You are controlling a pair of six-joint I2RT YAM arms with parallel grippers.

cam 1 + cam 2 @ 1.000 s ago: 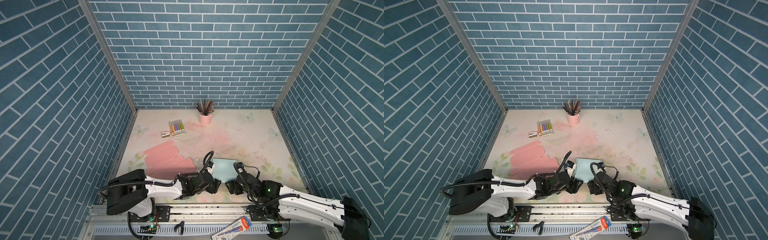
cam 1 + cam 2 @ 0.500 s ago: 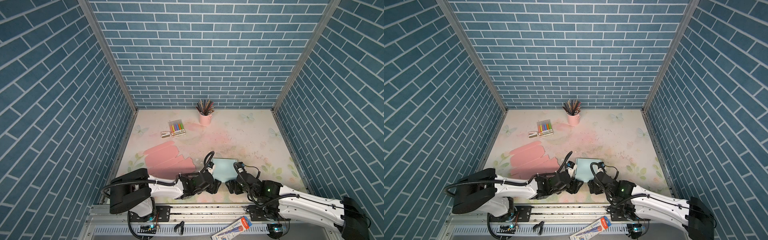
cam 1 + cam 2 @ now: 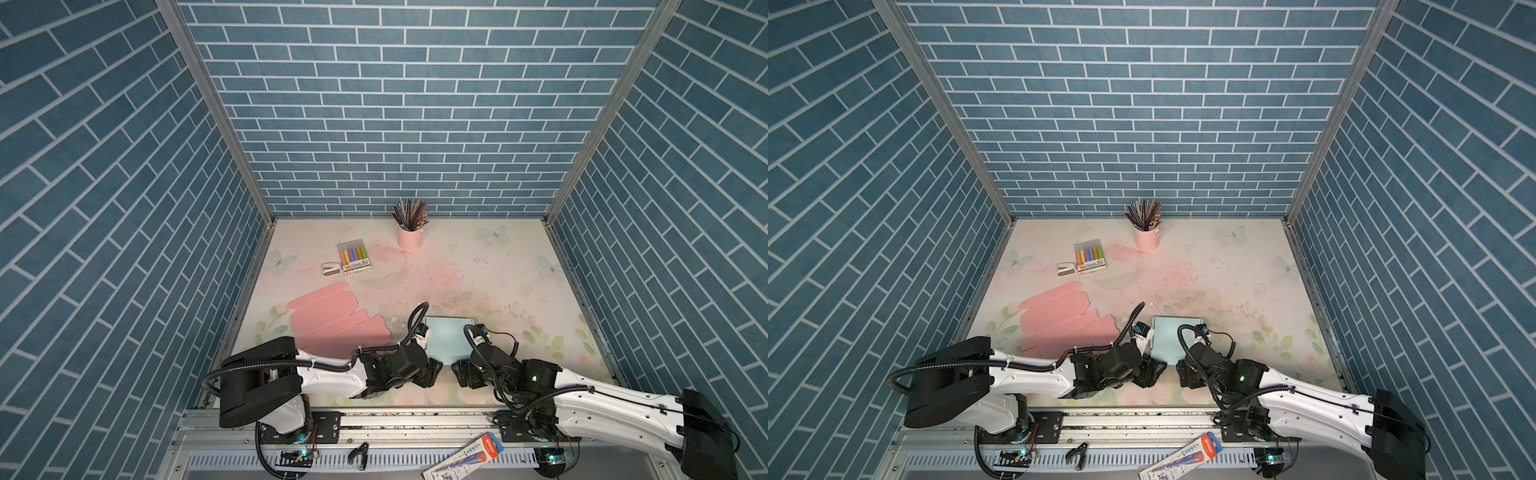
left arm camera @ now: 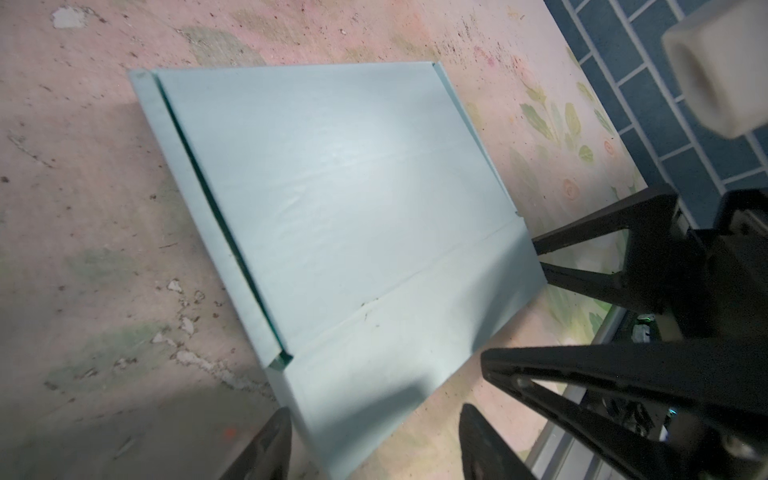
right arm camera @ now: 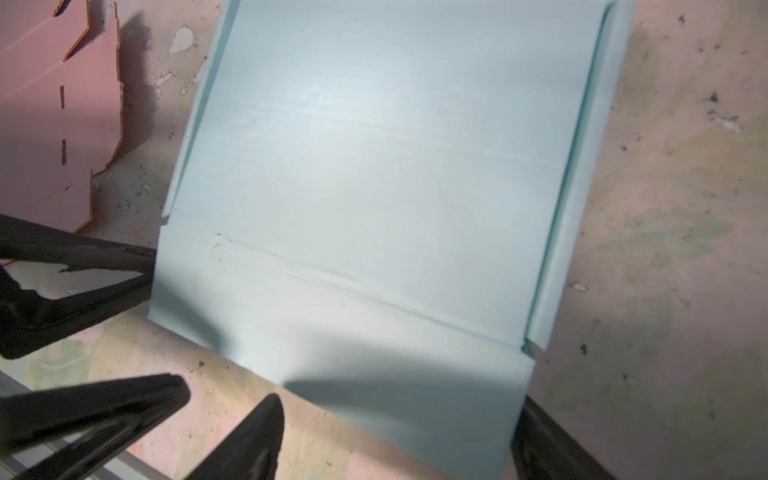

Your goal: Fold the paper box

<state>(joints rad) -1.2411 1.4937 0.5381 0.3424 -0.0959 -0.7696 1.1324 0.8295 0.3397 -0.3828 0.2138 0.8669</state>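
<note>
**Entry: box folding, both arms at the box**

- Paper box [image 3: 451, 345]: pale blue, already folded into a shallow box. It lies on the bench [image 3: 498, 270], close to the front edge and about mid-width. Seen in both top views [image 3: 1173, 343].
- Creases, left wrist view [image 4: 353, 208]: one crease crosses the top and sets off a wide flap on the side nearest the arms. A narrow folded strip runs along each of the two adjoining edges.
- Left gripper [image 3: 436, 368]: at the box's near left corner and released. In its wrist view [image 4: 376, 411] the two fingers stand well apart with the corner of the wide flap between them. Nothing is pinched.
- Right gripper [image 3: 459, 370]: at the box's near right corner, also released. In its wrist view [image 5: 399, 401] the fingers straddle the flap edge. The flap covers part of one finger, but I cannot tell whether they touch.
- The two grippers face each other just beside the box's near edge, apart from one another.
- Pink card sheet [image 3: 328, 320]: flat, just left of the box, not touching it.
- Marker pack [image 3: 354, 258]: beyond the box, to its left, well apart.
- Pink cup of pencils [image 3: 409, 239]: upright, well beyond the box's far edge.
</note>
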